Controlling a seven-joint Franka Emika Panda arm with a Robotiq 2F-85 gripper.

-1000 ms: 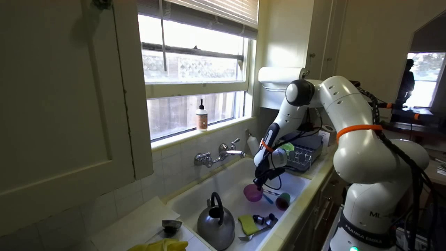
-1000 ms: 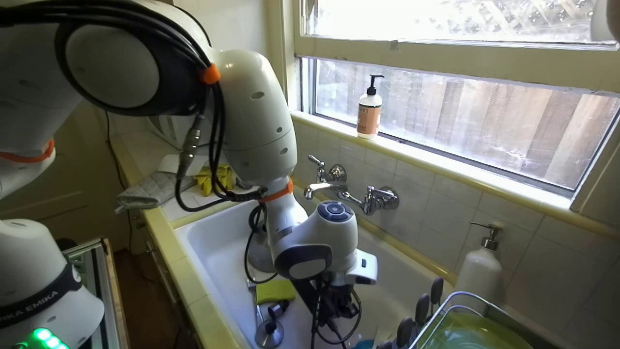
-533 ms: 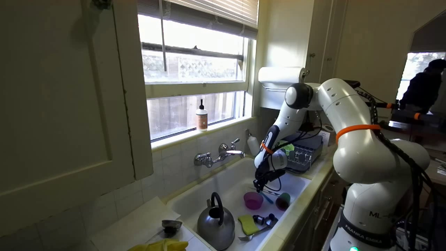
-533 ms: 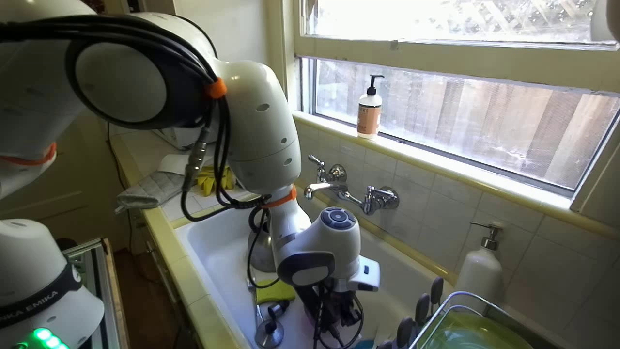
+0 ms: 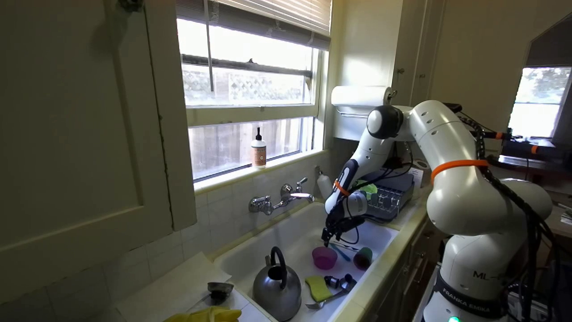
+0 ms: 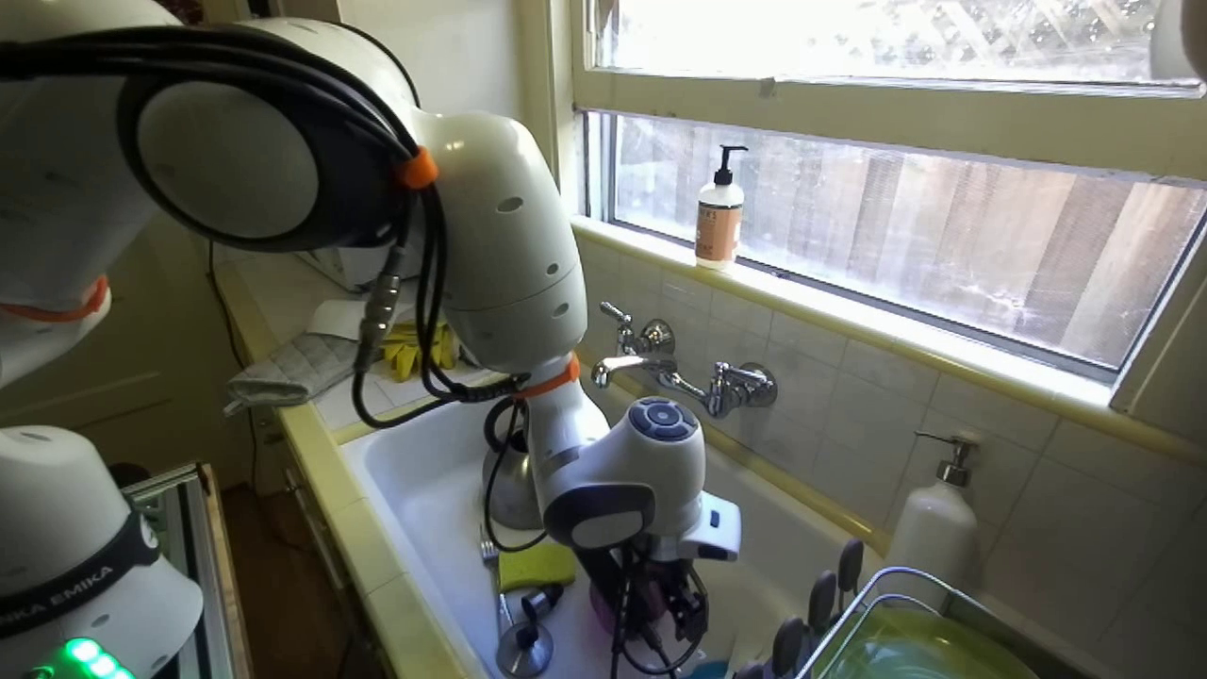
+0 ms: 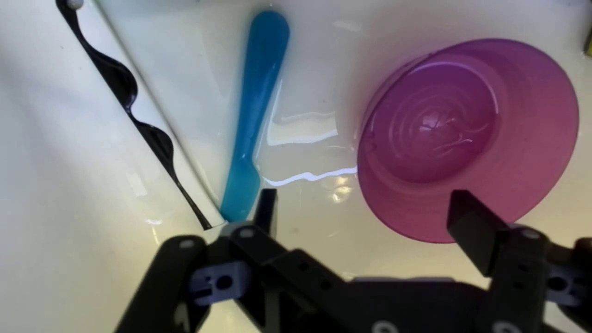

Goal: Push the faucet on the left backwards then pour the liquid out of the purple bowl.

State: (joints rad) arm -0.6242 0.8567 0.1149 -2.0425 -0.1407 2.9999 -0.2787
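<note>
"Purple plastic, our bowl point(image 5: 325, 261): where do we find it?"

"We see it upright on the floor of the white sink point(image 5: 252, 257), with bright glints on its inner bottom."

"And our tool point(image 7: 364, 206)?"

"It hangs close above, its two fingers point(image 7: 481, 231) spread wide, with part of the bowl showing between them in the wrist view. One fingertip overlaps the near side of the bowl there; whether the two touch, we cannot tell."

"What lies around them?"

"Near the other fingertip we have a blue utensil point(image 7: 254, 106), and just beside it a slim black-and-white strip point(image 7: 147, 115). A cup point(image 5: 363, 258) rests near the bowl as well. Then we come to a yellow-green sponge point(image 5: 318, 288) with a fork point(image 5: 318, 305) next to it and, further along the sink, the grey kettle point(image 5: 279, 293) with its black handle."

"And our faucet point(image 5: 291, 197)?"

"Shiny metal, on the tiled wall point(image 6: 830, 405) above the sink, well apart from the tool; we see it in both exterior views. Over it, a pump bottle point(image 5: 258, 154) stands on the window sill point(image 5: 295, 159)."

"Anything on the worktop point(image 6: 344, 407)?"

"Yes, we spot yellow gloves point(image 6: 401, 351), with a grey cloth point(image 6: 300, 372) just beside them."
</note>
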